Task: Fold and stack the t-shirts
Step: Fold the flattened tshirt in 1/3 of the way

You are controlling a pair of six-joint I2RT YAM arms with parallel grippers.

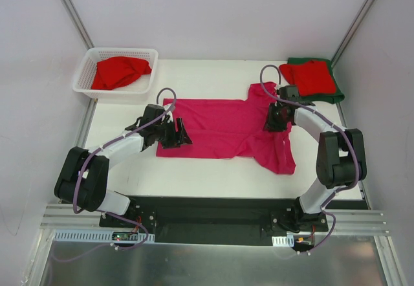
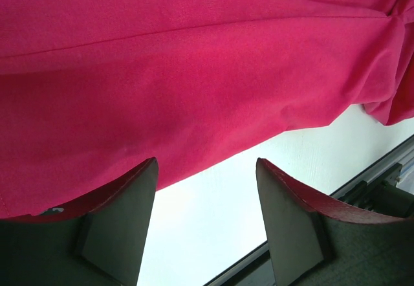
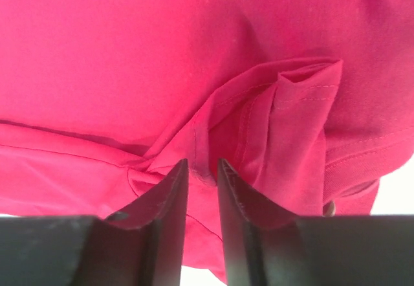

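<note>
Magenta t-shirt [image 1: 220,124]: spread flat mid-tabletop [image 1: 194,169], ready for folding. Left tool [image 2: 207,160]: spread at the hem edge, nothing held. Right tool [image 3: 202,164]: nearly together over a bunched fold, grip unclear.

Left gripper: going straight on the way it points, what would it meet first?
Most likely the hem of the magenta t-shirt, lying just ahead of the left gripper; the cloth's edge and bare table show between its open jaws. Its height over the cloth is unclear.
</note>
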